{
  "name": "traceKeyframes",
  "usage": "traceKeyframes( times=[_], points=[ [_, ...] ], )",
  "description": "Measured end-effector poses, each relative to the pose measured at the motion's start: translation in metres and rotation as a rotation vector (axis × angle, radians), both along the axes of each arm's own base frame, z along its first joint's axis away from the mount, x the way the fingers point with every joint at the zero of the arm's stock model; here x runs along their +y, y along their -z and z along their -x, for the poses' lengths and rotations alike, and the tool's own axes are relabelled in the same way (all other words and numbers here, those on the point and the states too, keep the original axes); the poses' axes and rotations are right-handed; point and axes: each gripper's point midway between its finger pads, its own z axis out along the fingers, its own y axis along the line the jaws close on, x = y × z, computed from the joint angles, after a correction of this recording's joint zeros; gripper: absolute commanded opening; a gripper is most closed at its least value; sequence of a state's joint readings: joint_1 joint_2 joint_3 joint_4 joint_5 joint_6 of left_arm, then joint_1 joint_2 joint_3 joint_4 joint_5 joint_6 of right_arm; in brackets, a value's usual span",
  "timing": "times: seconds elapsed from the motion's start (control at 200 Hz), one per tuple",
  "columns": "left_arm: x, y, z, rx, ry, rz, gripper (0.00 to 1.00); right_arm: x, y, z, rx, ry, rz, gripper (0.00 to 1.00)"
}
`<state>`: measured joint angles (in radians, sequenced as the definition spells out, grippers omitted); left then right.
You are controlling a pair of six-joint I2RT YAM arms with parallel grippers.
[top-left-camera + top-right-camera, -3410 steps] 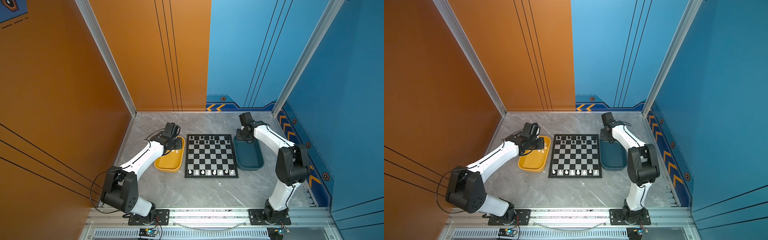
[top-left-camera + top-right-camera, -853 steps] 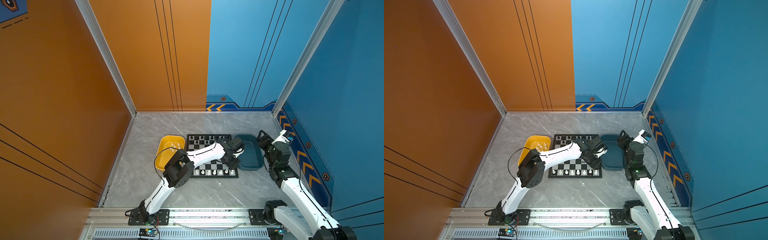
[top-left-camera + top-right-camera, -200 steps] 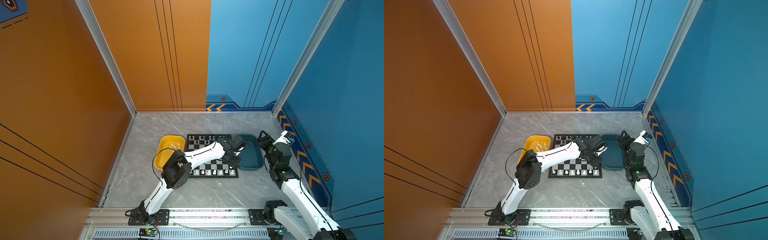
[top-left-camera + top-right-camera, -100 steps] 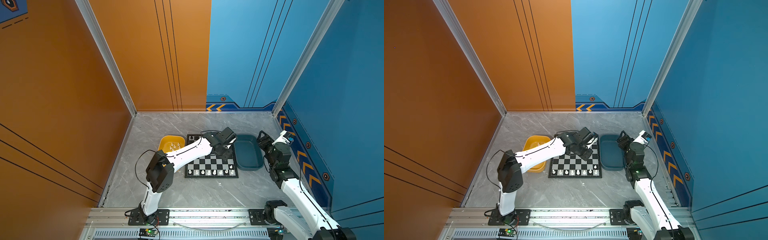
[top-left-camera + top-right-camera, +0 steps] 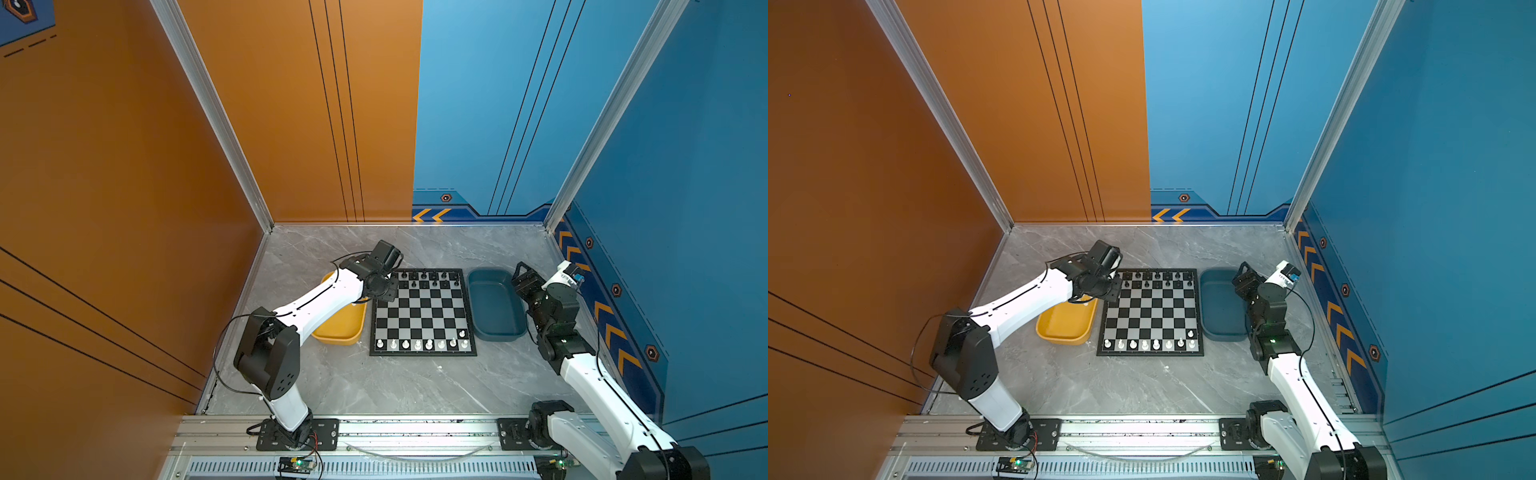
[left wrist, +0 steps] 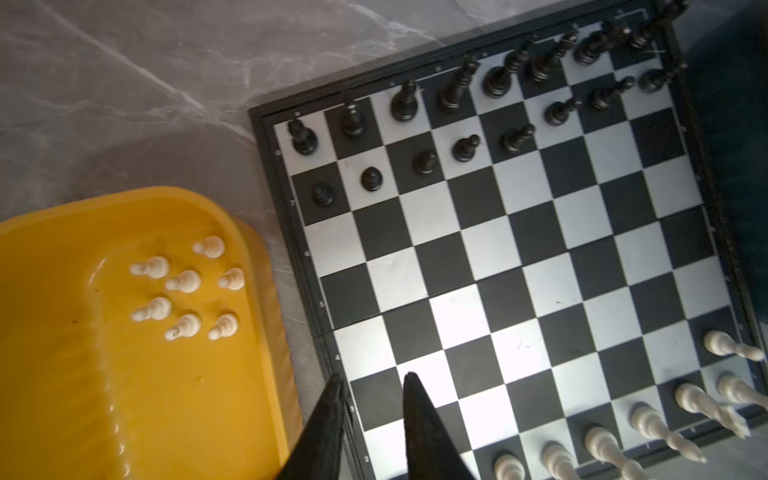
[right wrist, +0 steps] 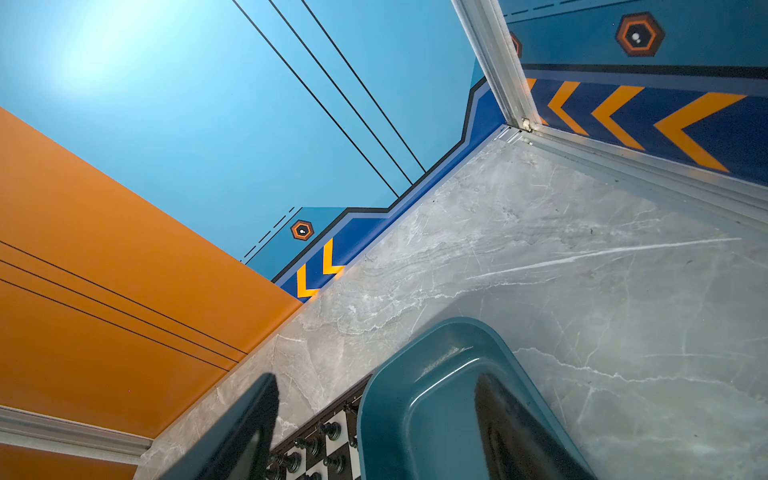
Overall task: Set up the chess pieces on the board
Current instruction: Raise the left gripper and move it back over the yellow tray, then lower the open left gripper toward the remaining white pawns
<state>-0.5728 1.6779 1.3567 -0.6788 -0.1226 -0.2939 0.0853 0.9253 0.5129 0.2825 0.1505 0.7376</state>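
Our left gripper (image 6: pixel 372 379) hangs empty, jaws a little apart, over the board (image 6: pixel 519 266) edge. White pawns (image 6: pixel 187 286) sit in the yellow tray (image 6: pixel 54 374) just beside it. Our right gripper (image 7: pixel 376 378) gapes wide by the blue tray (image 7: pixel 382 415).

Sixteen tiny black plastic chessmen (image 6: pixel 424 162), sixteen white ones (image 6: pixel 183 281): seven beside the left gripper's (image 6: pixel 372 376) fingers (image 6: pixel 419 415), nine farther off. One chequered board (image 6: pixel 490 307), one yellow tray (image 6: pixel 83 395), one blue tray (image 5: pixel 494 307).

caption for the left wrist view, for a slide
left claw, empty, hovers at the edge of the flat black-and-silver chessboard; seven small white plastic pawns stand in the yellow plastic tray
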Motion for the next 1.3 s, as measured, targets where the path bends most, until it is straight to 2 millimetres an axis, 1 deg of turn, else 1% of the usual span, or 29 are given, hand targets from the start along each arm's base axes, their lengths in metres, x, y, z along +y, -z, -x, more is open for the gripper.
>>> traceKeyframes(
  times=[0.215, 0.34, 0.446, 0.676, 0.976, 1.297],
  points=[
    [0.039, 0.020, -0.005, 0.022, -0.106, -0.043, 0.28, 0.006, 0.010, -0.004, 0.030, -0.016, 0.003, 0.76],
    [0.055, 0.027, -0.008, 0.027, -0.149, -0.060, 0.28, 0.007, 0.011, -0.006, 0.035, -0.020, 0.004, 0.76],
    [0.065, 0.029, -0.011, 0.025, -0.176, -0.066, 0.28, 0.008, 0.009, -0.006, 0.032, -0.020, 0.003, 0.76],
    [0.078, 0.035, -0.016, 0.020, -0.217, -0.071, 0.27, 0.013, 0.008, -0.008, 0.033, -0.034, 0.004, 0.76],
    [0.090, 0.054, -0.023, 0.049, -0.250, -0.086, 0.27, 0.020, 0.004, -0.013, 0.030, -0.052, 0.004, 0.76],
    [0.091, 0.073, -0.028, 0.073, -0.257, -0.098, 0.26, 0.021, 0.006, -0.014, 0.035, -0.054, 0.008, 0.76]
  ],
)
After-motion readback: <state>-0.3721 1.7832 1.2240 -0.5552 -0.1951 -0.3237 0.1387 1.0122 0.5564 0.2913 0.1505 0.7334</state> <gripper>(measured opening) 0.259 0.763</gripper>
